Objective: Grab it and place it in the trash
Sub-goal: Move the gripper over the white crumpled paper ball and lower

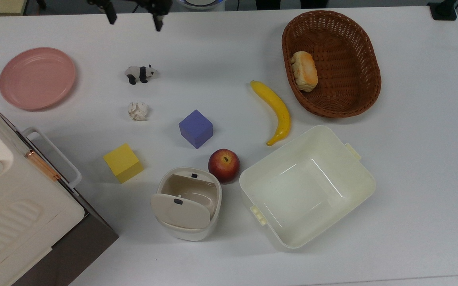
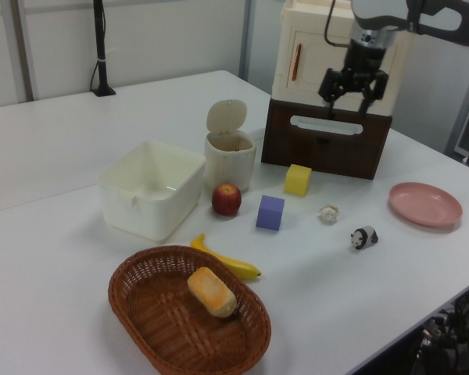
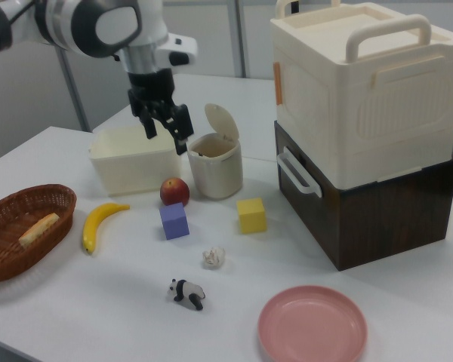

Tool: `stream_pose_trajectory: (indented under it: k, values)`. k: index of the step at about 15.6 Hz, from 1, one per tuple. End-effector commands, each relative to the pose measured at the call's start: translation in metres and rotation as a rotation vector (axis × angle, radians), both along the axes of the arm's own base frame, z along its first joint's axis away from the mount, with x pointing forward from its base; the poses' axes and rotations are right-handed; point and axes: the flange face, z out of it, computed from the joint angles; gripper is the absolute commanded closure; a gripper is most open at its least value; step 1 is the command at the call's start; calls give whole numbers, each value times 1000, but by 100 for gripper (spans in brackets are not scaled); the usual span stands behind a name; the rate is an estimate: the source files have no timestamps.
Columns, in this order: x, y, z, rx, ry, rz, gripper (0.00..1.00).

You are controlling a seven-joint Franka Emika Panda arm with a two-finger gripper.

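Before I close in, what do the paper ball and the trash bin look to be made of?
The paper ball looks like thin white paper, matte: its surface is all wrinkles and creases. The trash bin looks like cream moulded plastic, smooth with a slight sheen, and its flap lid is tipped open. Both are judged by look alone.

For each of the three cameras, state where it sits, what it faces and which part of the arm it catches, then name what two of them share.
Top view: overhead, looking straight down on the white table; the open gripper pokes in at the top edge.
Left view: beside the wicker basket, facing the stacked storage boxes; gripper and forearm show upper right.
Right view: beside the pink plate, facing the cream tub; gripper, wrist and forearm show upper left.
Left and right views share the crumpled paper ball and the trash bin.
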Motion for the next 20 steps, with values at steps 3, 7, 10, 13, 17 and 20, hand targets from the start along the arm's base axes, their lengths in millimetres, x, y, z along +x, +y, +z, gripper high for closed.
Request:
stream_pose_trajectory:
  k: [3, 7, 10, 13, 17, 20]
  values:
    - [-25, -36, -49, -45, -63, -202, 0]
    - [-39, -42, -91, -68, -96, -229, 0]
    - [-44, -45, -116, -60, -47, -248, 0]
    - [-38, -47, -134, -67, -23, -241, 0]
    - [-25, -57, -120, -70, -7, -237, 0]
    - [-21, -59, -128, -64, 0, -249, 0]
